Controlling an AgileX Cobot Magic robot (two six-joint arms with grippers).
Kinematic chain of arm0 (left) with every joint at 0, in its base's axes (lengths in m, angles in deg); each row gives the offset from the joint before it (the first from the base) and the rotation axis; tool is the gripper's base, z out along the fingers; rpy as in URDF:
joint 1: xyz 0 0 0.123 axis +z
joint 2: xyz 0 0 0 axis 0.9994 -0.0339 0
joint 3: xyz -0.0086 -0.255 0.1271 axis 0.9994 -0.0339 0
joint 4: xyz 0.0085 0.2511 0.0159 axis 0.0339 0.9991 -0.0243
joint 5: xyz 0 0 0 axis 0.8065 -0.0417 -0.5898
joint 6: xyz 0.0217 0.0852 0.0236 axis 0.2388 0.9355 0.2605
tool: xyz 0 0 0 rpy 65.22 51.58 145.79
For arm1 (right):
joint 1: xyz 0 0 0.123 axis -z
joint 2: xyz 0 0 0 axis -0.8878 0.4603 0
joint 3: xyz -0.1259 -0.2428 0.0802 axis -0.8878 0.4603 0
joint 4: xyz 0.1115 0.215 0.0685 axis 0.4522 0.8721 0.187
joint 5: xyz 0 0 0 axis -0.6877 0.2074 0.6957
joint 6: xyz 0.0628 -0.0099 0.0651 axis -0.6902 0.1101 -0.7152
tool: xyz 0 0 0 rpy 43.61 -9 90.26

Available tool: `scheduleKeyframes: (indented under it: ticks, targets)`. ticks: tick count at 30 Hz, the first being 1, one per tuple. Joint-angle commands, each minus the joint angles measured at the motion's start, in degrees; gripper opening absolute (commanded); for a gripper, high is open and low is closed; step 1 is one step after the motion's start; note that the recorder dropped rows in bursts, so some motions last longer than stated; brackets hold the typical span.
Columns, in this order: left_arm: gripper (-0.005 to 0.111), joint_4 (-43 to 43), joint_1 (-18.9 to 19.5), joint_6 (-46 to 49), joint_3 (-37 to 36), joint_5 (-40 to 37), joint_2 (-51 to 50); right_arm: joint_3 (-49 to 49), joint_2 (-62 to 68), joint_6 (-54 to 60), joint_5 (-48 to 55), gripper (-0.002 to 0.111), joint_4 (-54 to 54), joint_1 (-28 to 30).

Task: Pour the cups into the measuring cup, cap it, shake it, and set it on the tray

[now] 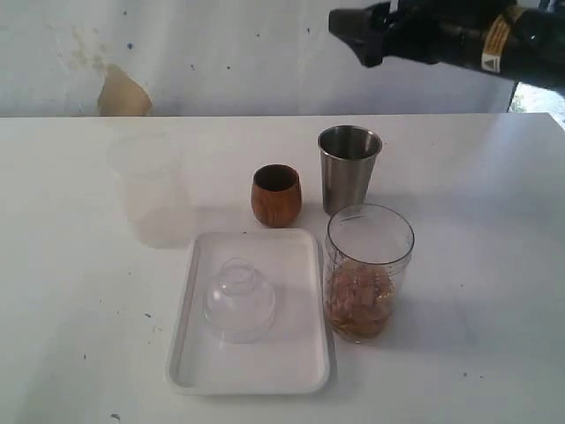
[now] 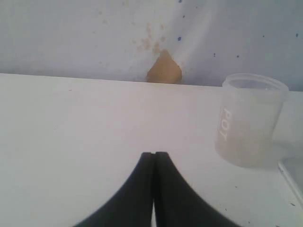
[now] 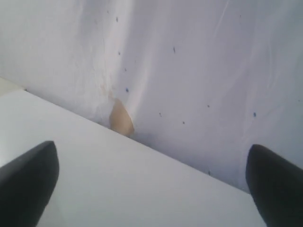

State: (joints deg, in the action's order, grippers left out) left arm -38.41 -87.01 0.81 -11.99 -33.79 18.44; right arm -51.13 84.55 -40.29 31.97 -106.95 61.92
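The brown wooden cup (image 1: 275, 194) and the steel tumbler (image 1: 349, 168) stand upright side by side behind the white tray (image 1: 296, 340). The clear measuring cup (image 1: 368, 272) stands uncapped just right of the tray, with brownish pieces in its bottom half. My right gripper (image 1: 353, 34) hovers high above and behind the steel tumbler. In its wrist view the right gripper (image 3: 150, 146) is open wide, with only table and wall between the fingers. My left gripper (image 2: 154, 153) is shut on nothing, low over bare table; it is out of the exterior view.
A clear dome lid (image 1: 239, 299) lies on the tray. A frosted plastic cup (image 1: 150, 187) stands left of the wooden cup; in the left wrist view the frosted cup (image 2: 248, 120) is ahead and to one side. A white wall with a brown stain (image 1: 124, 93) backs the table.
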Motion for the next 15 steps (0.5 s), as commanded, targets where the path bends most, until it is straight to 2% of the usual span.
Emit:
scheduleKeyframes:
  ticks: [1,5,7,8,15]
  targets:
    - [0.0,0.1,0.0,0.0,-0.3,-0.1,0.2,0.2,-6.6,-8.6,-0.2,0.105,-6.6,0.1]
    - [0.0,0.1,0.0,0.0,-0.3,-0.1,0.2,0.2,-12.1,-15.4,-0.3,0.105,-16.0,0.1]
    - [0.0,0.1,0.0,0.0,-0.3,-0.1,0.2,0.2,-14.7,-24.5,0.3,0.105,-21.6,0.1]
    - [0.0,0.1,0.0,0.0,-0.3,-0.1,0.2,-36.0,23.9,46.9,101.3,0.063,55.6,-44.3]
    - [0.0,0.1,0.0,0.0,-0.3,-0.1,0.2,-36.0,26.5,46.2,101.4,0.063,57.2,-43.8]
